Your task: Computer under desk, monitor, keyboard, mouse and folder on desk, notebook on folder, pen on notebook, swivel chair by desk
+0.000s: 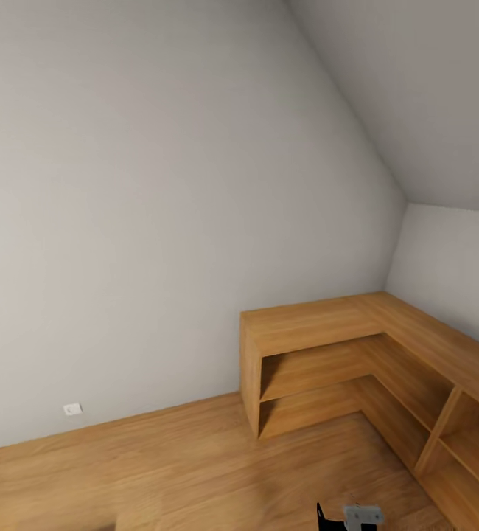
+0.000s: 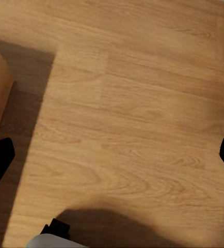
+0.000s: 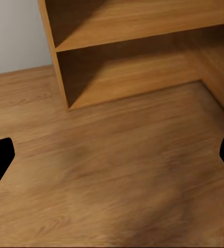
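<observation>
Bedroom corner ahead: grey-white wall (image 1: 121,221), wood floor (image 1: 158,472), low oak shelving (image 1: 328,346) at right. We note left gripper (image 2: 112,160) and right gripper (image 3: 112,160) fingers spread wide over floor, holding nothing.

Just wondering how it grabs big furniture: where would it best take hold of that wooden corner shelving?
Probably the front edge of a shelf board of the oak shelving, coming from the open front: the board is thin with open gaps above and below, so fingers could close over it. Its back sits against the walls.
</observation>
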Tool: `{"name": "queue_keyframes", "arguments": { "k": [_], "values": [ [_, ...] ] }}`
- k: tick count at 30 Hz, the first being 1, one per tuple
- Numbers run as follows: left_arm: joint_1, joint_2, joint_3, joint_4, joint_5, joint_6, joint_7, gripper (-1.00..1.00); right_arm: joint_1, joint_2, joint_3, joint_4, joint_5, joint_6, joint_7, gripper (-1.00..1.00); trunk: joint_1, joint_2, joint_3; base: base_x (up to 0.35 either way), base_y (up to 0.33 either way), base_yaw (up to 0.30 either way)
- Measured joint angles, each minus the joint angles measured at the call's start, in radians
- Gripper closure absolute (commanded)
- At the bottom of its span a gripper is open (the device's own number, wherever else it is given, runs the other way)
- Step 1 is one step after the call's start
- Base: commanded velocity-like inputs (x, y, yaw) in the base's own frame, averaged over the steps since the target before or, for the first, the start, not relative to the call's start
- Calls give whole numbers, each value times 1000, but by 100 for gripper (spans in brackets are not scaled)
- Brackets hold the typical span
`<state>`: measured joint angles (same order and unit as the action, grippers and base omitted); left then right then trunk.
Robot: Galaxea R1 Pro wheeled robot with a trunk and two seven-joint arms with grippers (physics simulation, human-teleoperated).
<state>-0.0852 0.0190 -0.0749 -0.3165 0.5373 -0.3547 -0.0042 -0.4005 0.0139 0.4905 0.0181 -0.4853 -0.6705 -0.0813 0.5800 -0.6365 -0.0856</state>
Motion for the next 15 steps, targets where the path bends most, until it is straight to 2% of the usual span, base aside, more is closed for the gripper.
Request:
{"name": "queue_keyframes", "arguments": {
  "k": [5,15],
  "values": [
    [0,0,0,0,0,0,0,-100,47,-11,-1,0,0,-1,-3,-100,0,0,5,0,0,-201],
    [0,4,2,0,1,0,0,-100,126,-56,-2,0,-1,-14,-3,-100,0,0,14,0,0,-202]
  ]
}}
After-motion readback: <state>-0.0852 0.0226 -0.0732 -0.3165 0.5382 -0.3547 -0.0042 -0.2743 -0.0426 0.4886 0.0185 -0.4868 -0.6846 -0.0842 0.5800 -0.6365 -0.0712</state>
